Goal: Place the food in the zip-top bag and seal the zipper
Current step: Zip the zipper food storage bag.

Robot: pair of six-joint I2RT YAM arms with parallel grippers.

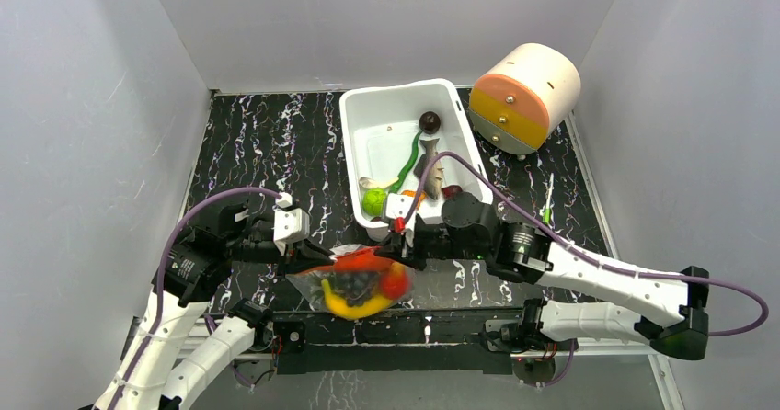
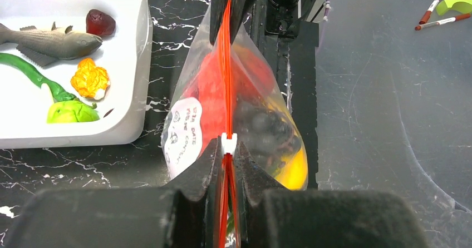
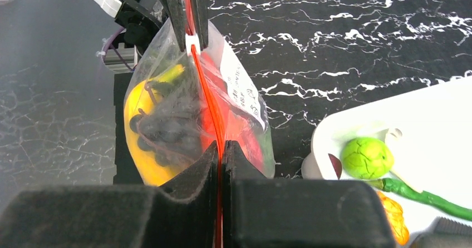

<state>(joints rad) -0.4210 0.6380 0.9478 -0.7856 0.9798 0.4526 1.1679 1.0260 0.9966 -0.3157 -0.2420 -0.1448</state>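
the white bin (image 1: 349, 139) sits toward the far edge, right of centre, with the fish (image 2: 53, 42) and cabbage (image 3: 366, 157) inside. the zip-top bag (image 1: 354, 286) hangs over the middle of the near edge, holding the banana (image 3: 133, 106), grapes (image 3: 167, 131) and red apple (image 1: 395, 283). the left gripper (image 2: 227, 148) and right gripper (image 3: 220, 148) each pinch one end of the zipper (image 2: 225, 64), the left one at its white slider (image 2: 229, 143).

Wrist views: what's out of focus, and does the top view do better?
Left wrist: left gripper is a foreground blur, zipper crisp. Right wrist: right gripper equally soft, bag sharp. Top: bag small and soft, bin bright white.
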